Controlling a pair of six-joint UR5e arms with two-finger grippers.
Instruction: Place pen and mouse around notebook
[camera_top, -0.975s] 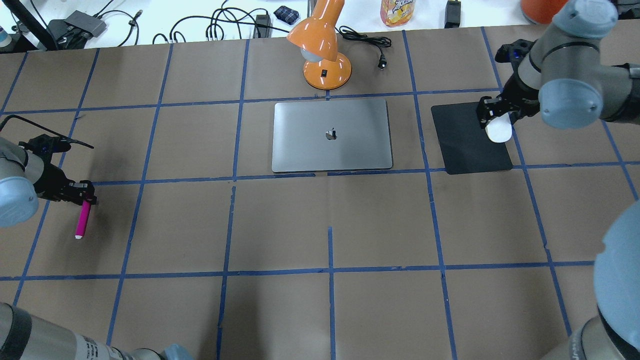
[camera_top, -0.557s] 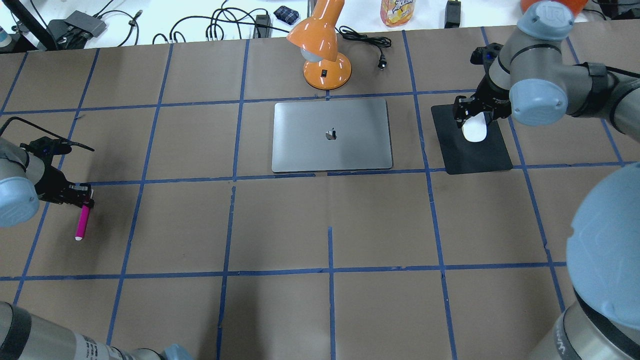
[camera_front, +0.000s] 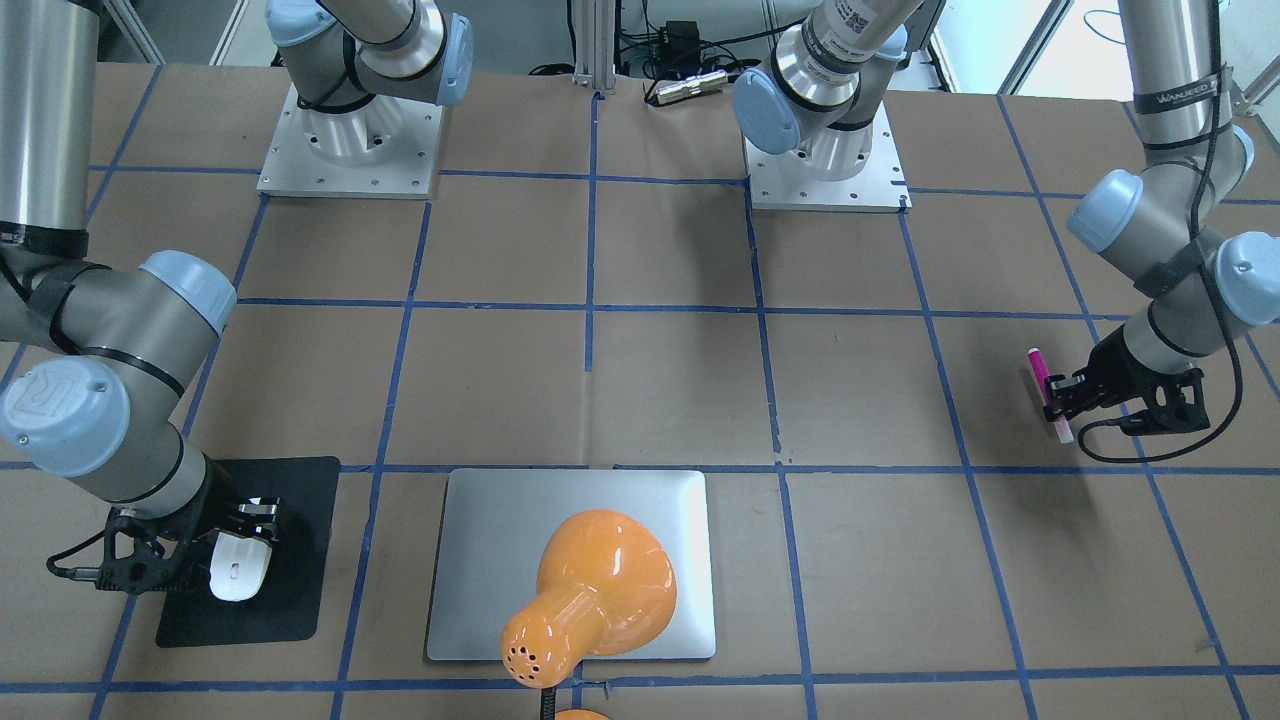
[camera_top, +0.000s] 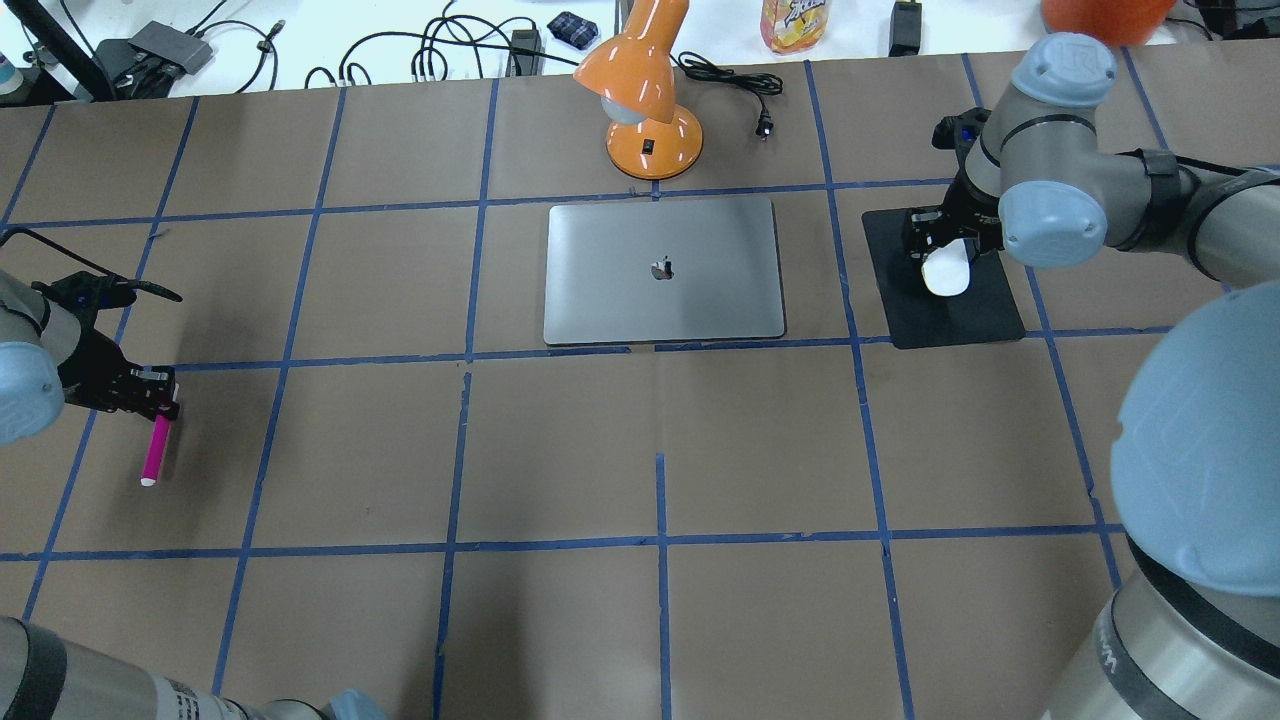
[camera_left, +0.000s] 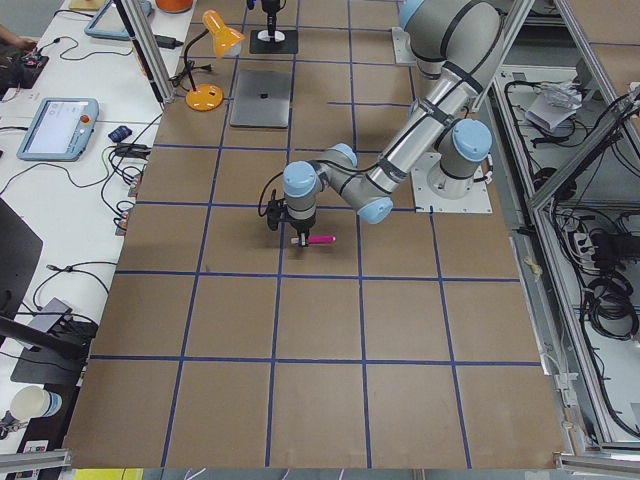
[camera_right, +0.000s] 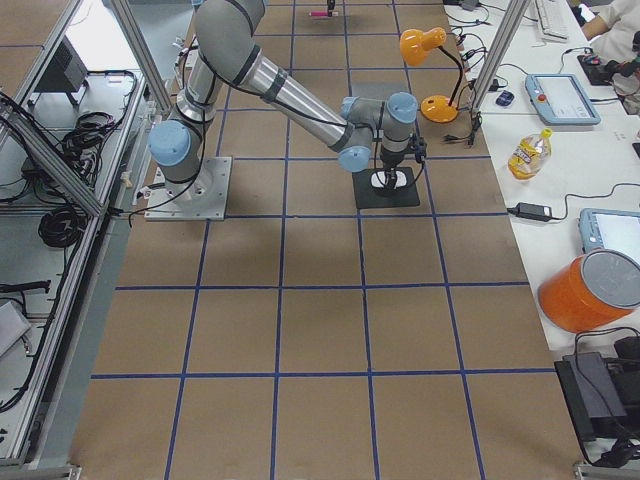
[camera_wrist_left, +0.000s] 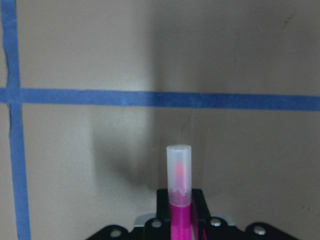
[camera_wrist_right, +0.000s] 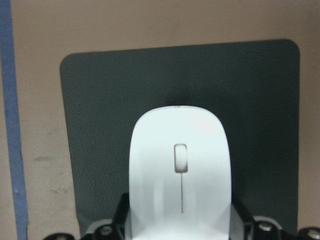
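Observation:
The pink pen (camera_top: 155, 455) hangs low over the brown table at the far left, its pale end (camera_wrist_left: 179, 165) sticking out ahead of my left gripper (camera_top: 160, 405), which is shut on it. My right gripper (camera_top: 941, 248) is shut on the white mouse (camera_top: 946, 277) over the black mat (camera_top: 960, 318). In the right wrist view the mouse (camera_wrist_right: 180, 170) fills the middle with the mat behind it. The silver notebook (camera_top: 663, 270) lies flat at the table's centre, between the two grippers and apart from both.
An orange desk lamp (camera_top: 645, 90) stands just behind the notebook and leans over it (camera_front: 590, 600). Cables, a bottle and small devices lie on the white bench beyond the far edge. Blue tape lines grid the table.
My right gripper has carried the mouse leftward, from the mat's right edge to over its middle. My left gripper has drifted slightly left and nearer with the pen.

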